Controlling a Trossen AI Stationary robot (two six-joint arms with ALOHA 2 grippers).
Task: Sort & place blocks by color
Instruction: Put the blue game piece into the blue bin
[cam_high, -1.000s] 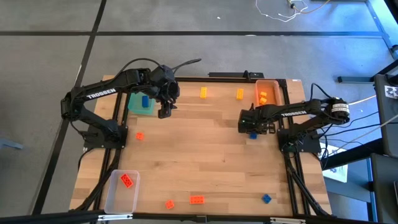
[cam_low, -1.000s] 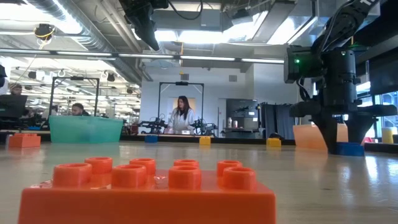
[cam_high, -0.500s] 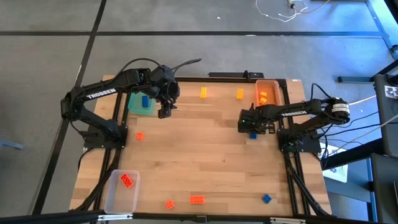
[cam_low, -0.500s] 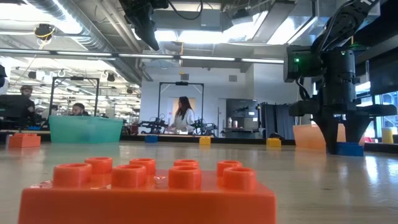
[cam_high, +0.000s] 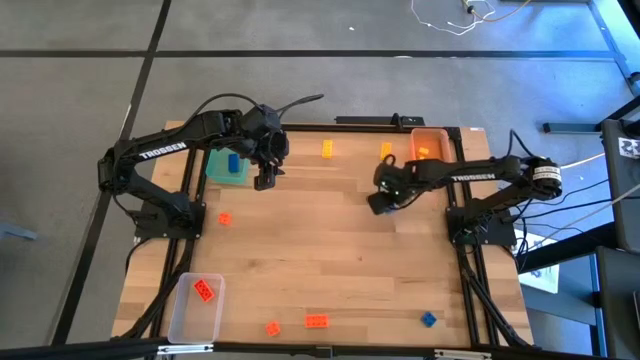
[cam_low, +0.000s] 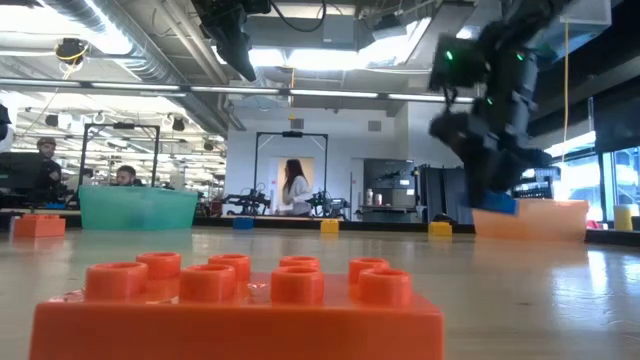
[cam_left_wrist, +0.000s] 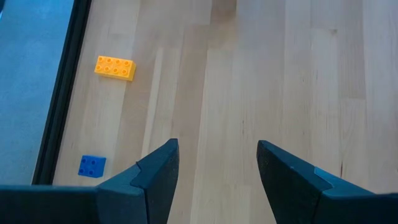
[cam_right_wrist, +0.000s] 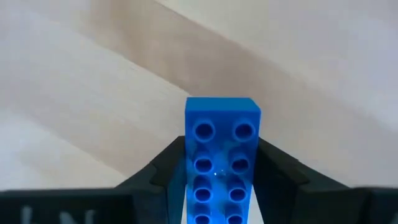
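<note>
Two arms | right fingers (cam_right_wrist: 214, 186) clamp blue block (cam_right_wrist: 221, 162), apparently mid-table | left fingers (cam_left_wrist: 214, 180) apart.

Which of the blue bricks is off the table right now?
The long blue brick clamped in the right hand, lifted above the wood. One blue brick sits in the green tray, another at the table's near edge.
</note>
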